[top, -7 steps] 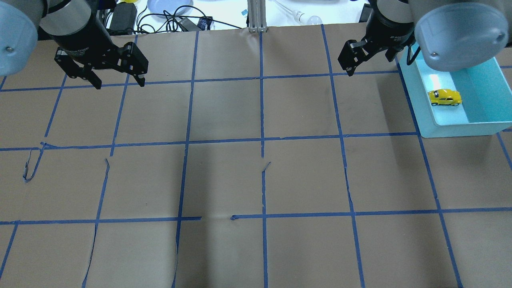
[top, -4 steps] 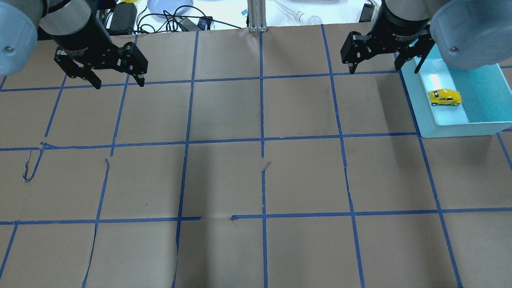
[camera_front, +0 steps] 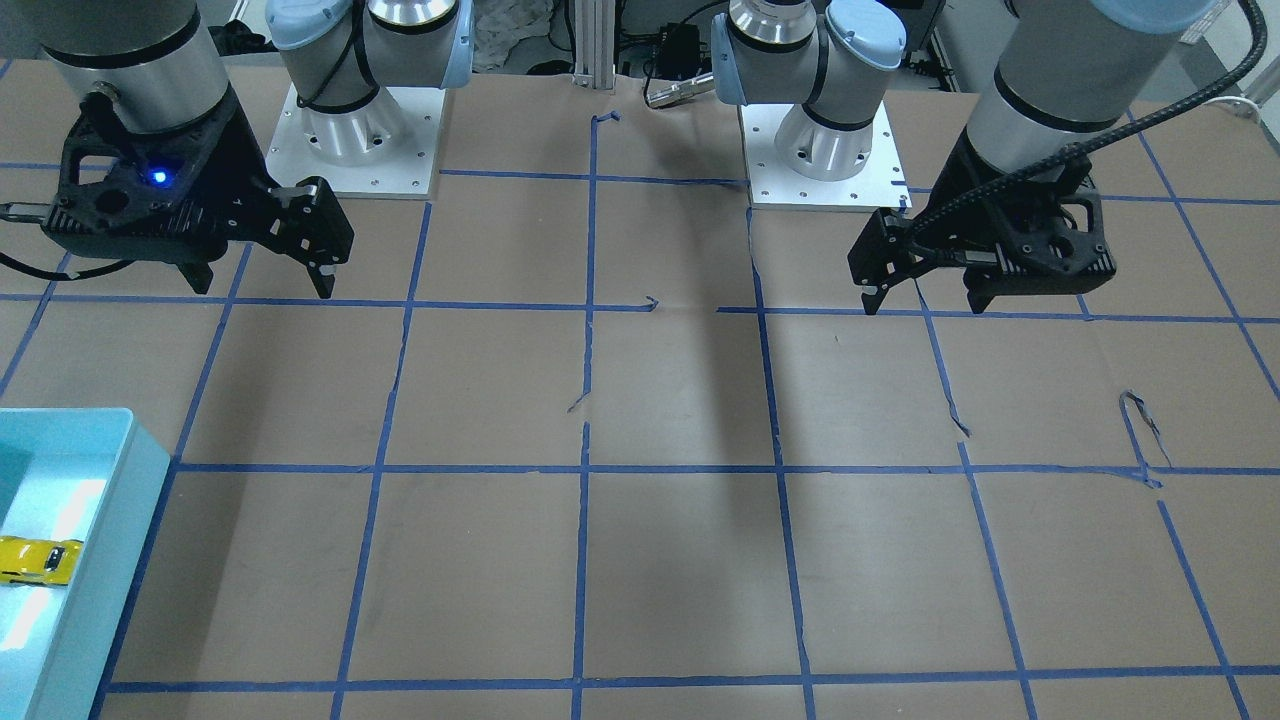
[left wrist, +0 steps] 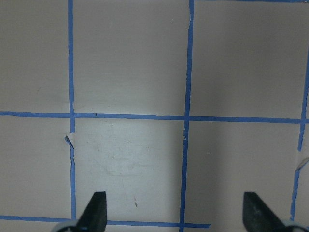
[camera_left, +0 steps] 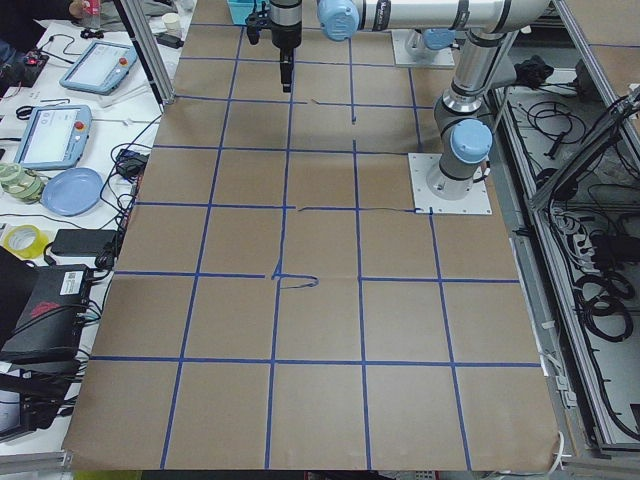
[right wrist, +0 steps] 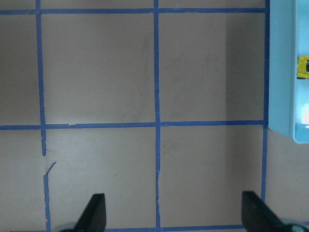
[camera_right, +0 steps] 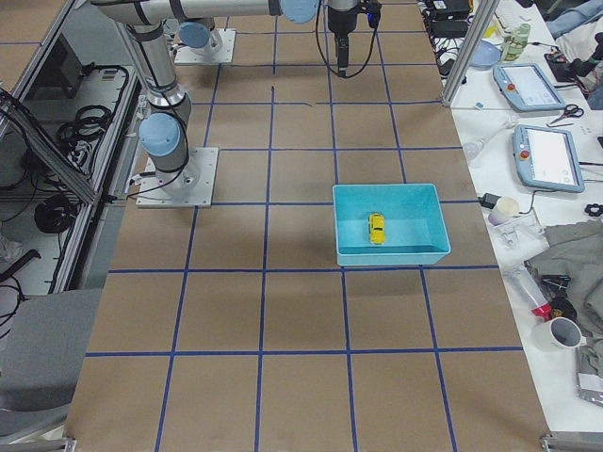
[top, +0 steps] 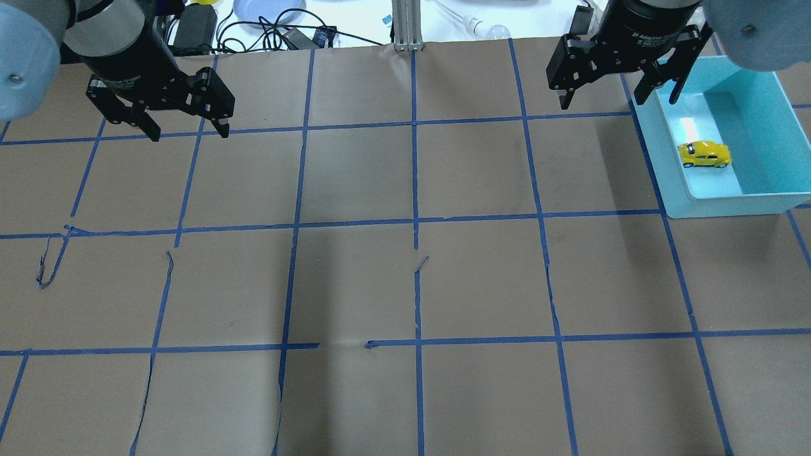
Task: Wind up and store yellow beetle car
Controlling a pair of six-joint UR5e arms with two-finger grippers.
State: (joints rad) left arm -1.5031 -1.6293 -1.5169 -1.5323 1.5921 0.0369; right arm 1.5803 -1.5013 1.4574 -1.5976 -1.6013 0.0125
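The yellow beetle car (top: pixel 704 154) lies alone on the floor of a teal bin (top: pixel 735 206) at the table's right side. It also shows in the front view as the car (camera_front: pixel 35 560) in the bin (camera_front: pixel 110 540), and at the right wrist view's edge as the car (right wrist: pixel 303 66). My right gripper (top: pixel 618 95) hangs open and empty above the table, just left of the bin's far corner. My left gripper (top: pixel 189 130) hangs open and empty over the far left squares. Both wrist views show wide-apart fingertips over bare brown paper.
Blue tape (top: pixel 415 221) grids the brown paper, with peeled ends (top: pixel 44 272) at the left. Cables (top: pixel 266 28), a blue plate (top: pixel 266 9) and a bulb (top: pixel 497 30) lie beyond the far edge. Tablets (camera_right: pixel 542 155) sit on the side bench.
My right gripper has turned and drawn back toward the far edge, its arm clearing the bin. The car stays put in the bin. The left arm has not moved.
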